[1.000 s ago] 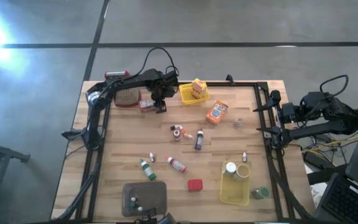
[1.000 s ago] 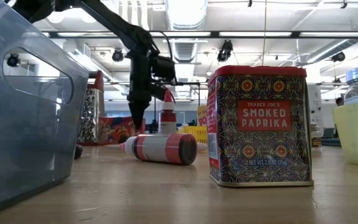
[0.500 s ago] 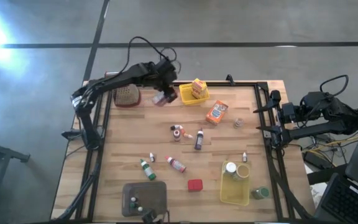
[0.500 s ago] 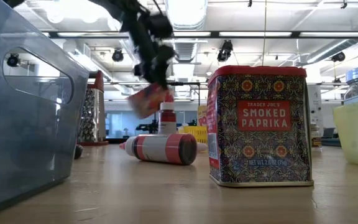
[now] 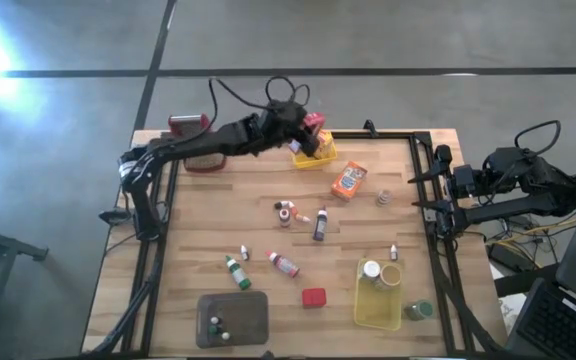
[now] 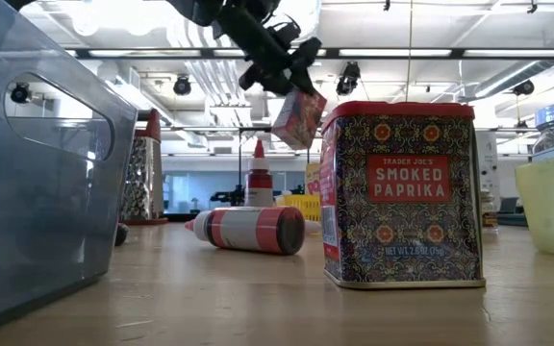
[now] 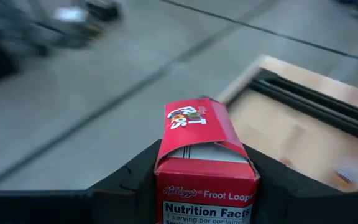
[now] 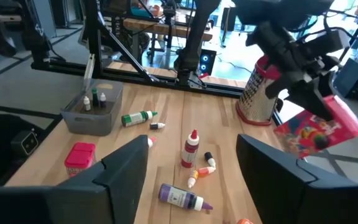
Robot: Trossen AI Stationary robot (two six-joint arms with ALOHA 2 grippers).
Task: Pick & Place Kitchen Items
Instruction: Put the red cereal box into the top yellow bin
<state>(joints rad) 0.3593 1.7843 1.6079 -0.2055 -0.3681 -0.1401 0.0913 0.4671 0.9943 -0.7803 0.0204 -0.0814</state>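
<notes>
My left gripper (image 5: 306, 124) is high over the table's far edge, shut on a small red cereal box (image 7: 204, 155). In the low view the box (image 6: 299, 117) hangs well above the table. Below it stands a yellow basket (image 5: 311, 152) holding a yellow box. An orange box (image 5: 349, 180), small bottles (image 5: 286, 212) and a red tin (image 5: 314, 297) rest on the wood. My right gripper (image 8: 191, 180) waits open at the table's right edge, with nothing between its fingers. My left gripper pinches the cereal box by its two broad faces, one finger (image 7: 135, 183) on each side. The fingers reach nearly level from the table's left. The box's gabled top (image 7: 197, 121) points away from the wrist. The box is tilted and lifted clear.
A metal grater (image 6: 142, 178) stands at the far left. A grey tray (image 5: 232, 318) sits at the near edge, and a second yellow basket (image 5: 378, 295) with jars at the near right. Bottles (image 5: 236, 272) lie scattered across the middle.
My left gripper has lifted the red cereal box off the table beside the grater. It has carried it up and toward the table's right, over the far yellow basket. The wrist has tipped from pointing down to nearly level, and the box has turned with it.
</notes>
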